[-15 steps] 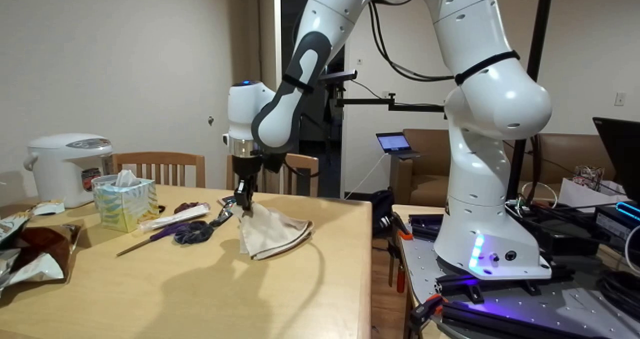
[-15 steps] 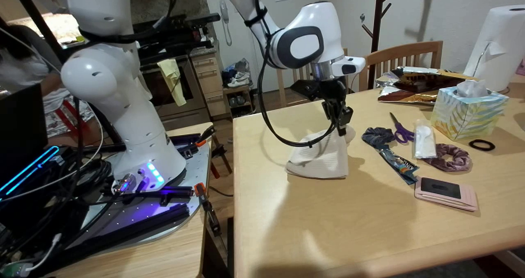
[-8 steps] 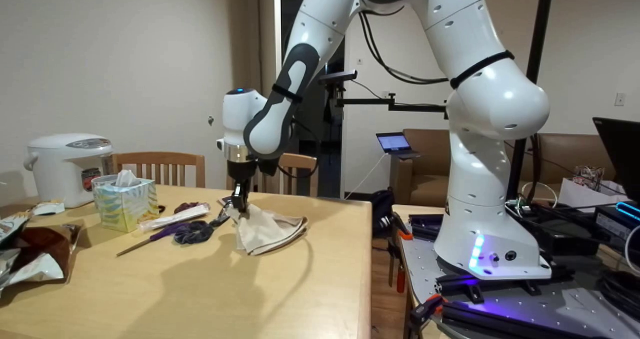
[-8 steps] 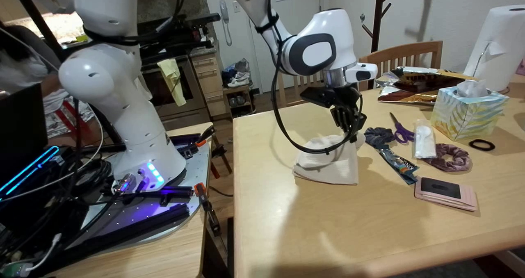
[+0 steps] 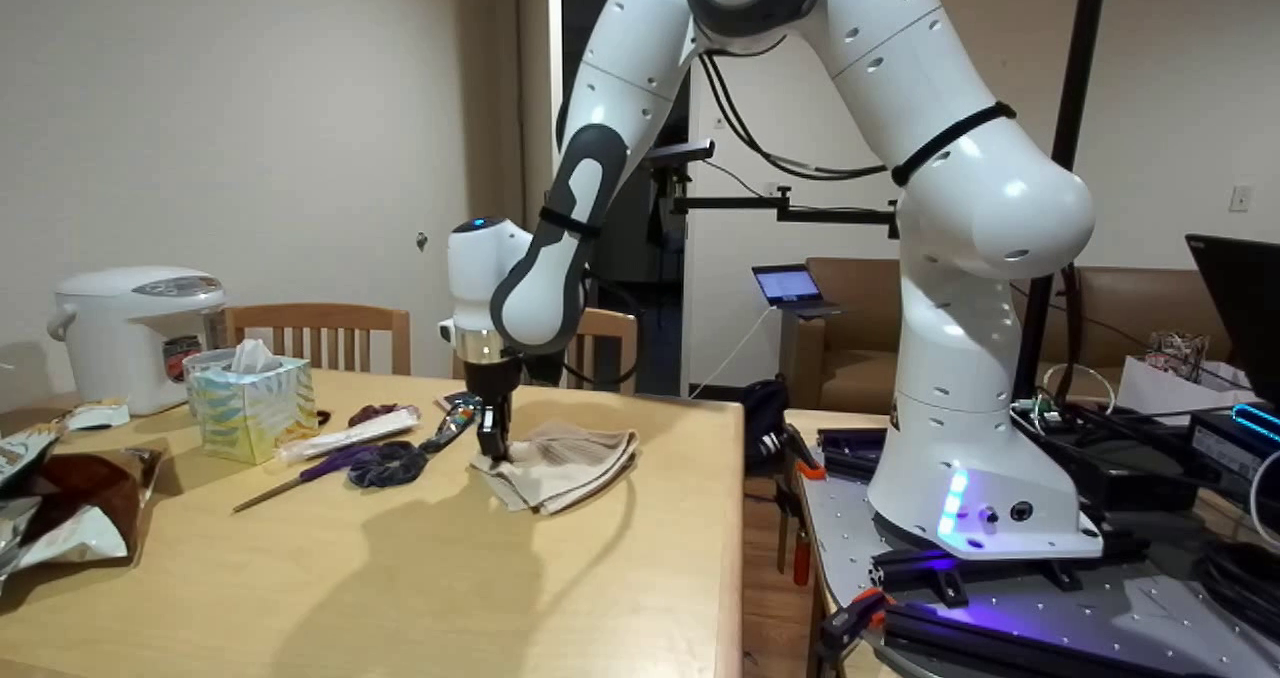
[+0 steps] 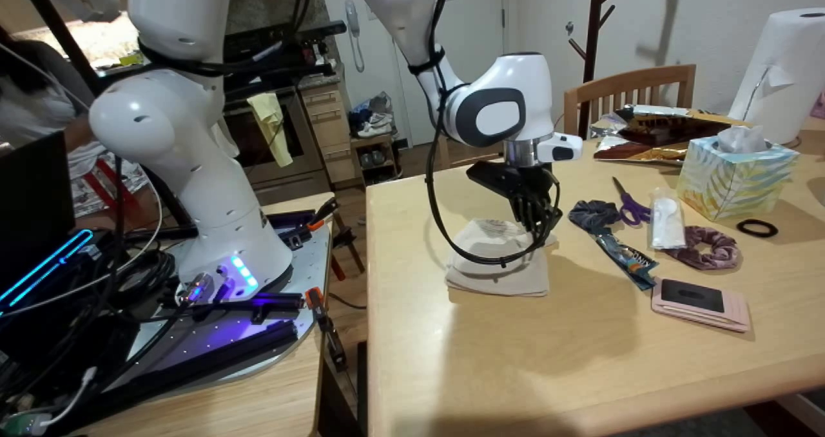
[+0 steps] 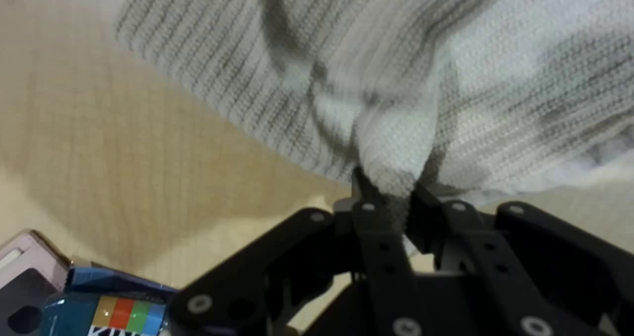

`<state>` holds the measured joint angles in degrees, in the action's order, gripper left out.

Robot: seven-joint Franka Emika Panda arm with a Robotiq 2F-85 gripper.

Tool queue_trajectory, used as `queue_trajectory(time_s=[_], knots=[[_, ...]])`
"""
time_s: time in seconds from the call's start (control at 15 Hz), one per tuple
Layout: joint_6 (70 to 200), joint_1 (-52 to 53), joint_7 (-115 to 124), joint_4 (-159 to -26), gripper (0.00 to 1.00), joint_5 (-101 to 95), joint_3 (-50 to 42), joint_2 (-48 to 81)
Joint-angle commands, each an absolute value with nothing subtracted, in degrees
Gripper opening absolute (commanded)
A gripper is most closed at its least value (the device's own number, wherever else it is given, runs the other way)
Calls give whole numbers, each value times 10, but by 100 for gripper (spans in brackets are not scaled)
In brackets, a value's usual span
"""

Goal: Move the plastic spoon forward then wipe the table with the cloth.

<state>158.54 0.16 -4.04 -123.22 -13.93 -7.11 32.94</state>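
Gripper (image 7: 391, 197) points down at the table (image 5: 640, 598), clamped on the pale ribbed cloth (image 7: 346, 43), a gathered fold of it squeezed between the jaws. The rest of the cloth lies rumpled on the table, its layered edge spread toward the robot base (image 5: 985, 478). In an exterior view a black cable (image 6: 503, 262) hangs in a loop in front of the cloth. Near the cloth, on the side away from the base, lie a dark scrunchie (image 6: 594, 216) and, touching it, a shiny blue wrapper (image 6: 625, 261) with a pink card holder (image 6: 702, 305) just beside its end. Farther out come purple-handled scissors (image 6: 627, 200) and, beside them, what looks like the wrapped plastic spoon (image 6: 668, 224), overlapping a mauve scrunchie (image 6: 727, 251). Beyond stands a tissue box (image 6: 738, 176), a black band (image 6: 759, 234) near it, with a crumpled foil bag (image 6: 670, 126) and a roll of paper towel (image 6: 783, 69) farther back.
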Motion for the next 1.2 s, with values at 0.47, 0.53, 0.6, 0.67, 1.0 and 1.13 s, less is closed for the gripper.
queue_trajectory(time_s=[0.47, 0.53, 0.6, 0.67, 1.0, 1.13], knots=[[1669, 11, 24, -1356, 4, -114, -71, 283], [1678, 9, 26, -1366, 4, -108, -68, 281], [1684, 10, 30, -1375, 4, -103, -67, 278], [1689, 8, 30, -1384, 4, -96, -63, 277], [1692, 11, 25, -1425, 4, -71, -54, 266], [1682, 16, 25, -1434, 4, -74, -56, 260]])
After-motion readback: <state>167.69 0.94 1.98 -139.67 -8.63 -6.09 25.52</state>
